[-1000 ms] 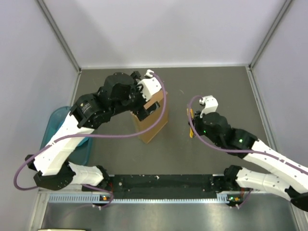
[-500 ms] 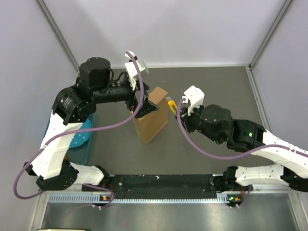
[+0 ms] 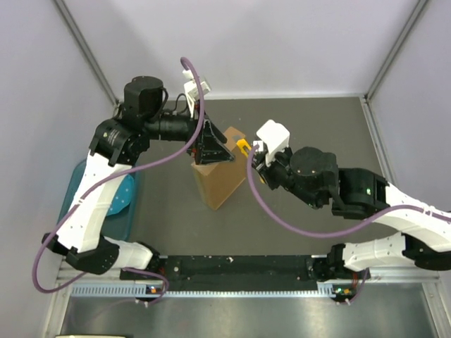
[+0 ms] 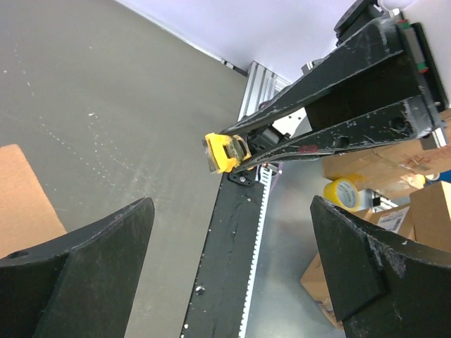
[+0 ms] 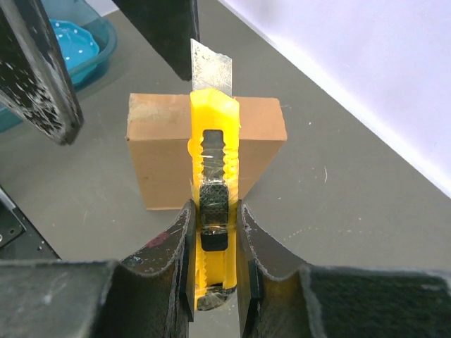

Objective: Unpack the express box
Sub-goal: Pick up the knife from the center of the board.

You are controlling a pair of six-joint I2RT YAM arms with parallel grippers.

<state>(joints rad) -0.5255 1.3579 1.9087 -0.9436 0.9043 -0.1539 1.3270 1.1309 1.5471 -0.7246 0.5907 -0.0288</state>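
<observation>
The express box (image 3: pixel 220 182) stands at the middle of the desk (image 3: pixel 310 120). The left gripper (image 3: pixel 211 149) sits over its upper end. The right gripper (image 3: pixel 254 156), holding the knife (image 3: pixel 243 146), is just right of that end. A tub (image 3: pixel 113 208) lies at the frame's left edge.

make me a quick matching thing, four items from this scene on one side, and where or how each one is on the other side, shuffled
Things:
1. express box
2. yellow knife
3. left pincer
4. blue tub

States:
a. clamped in the right pincer, blade out
b. open wide, beside the box top
c. at the left edge of the table
d. standing on edge, near the middle

Pairs: 1-d, 2-a, 3-b, 4-c
</observation>
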